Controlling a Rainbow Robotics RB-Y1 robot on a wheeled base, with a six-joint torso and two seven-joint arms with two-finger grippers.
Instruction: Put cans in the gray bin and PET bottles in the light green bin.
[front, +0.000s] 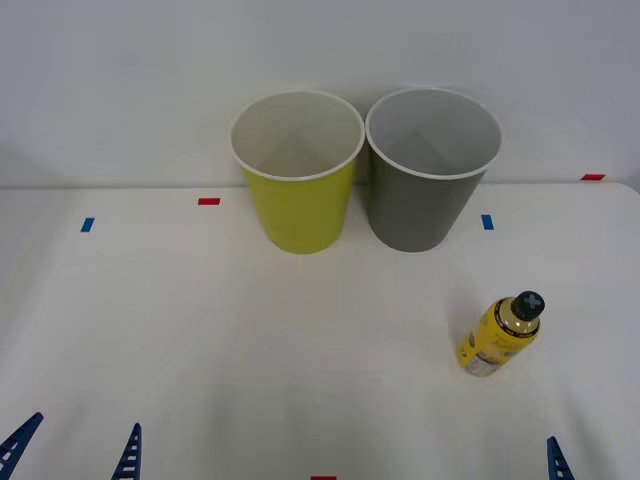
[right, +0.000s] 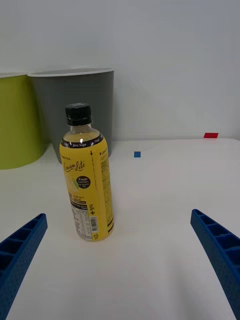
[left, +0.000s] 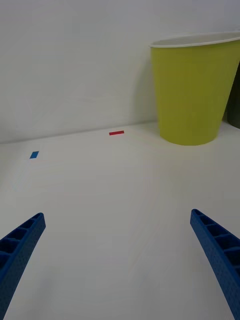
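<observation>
White wall is running behind the white desk (front: 200, 330), and we are seeing two bins standing side by side at its back edge, their rims touching or nearly so: the light green bin (front: 298, 200) on the left and the gray bin (front: 424, 190) on the right. Both are sitting upright with nothing visible inside them. The bottle (front: 499, 335), with its yellow label and black cap, is standing upright on the right part of the desk, well in front of the gray bin and apart from it. Small red tape marks (front: 208, 201) and blue tape marks (front: 487, 222) are lying flat on the desk near the bins.

We are holding the right gripper (right: 120, 260) well above the desk near the front edge, its blue fingers spread wide apart, with the bottle standing just ahead between them and untouched. Nothing is standing between that gripper and the bottle. Our left gripper (left: 117, 260) is hovering near the front left, fingers likewise apart, facing the light green bin across bare desk.
</observation>
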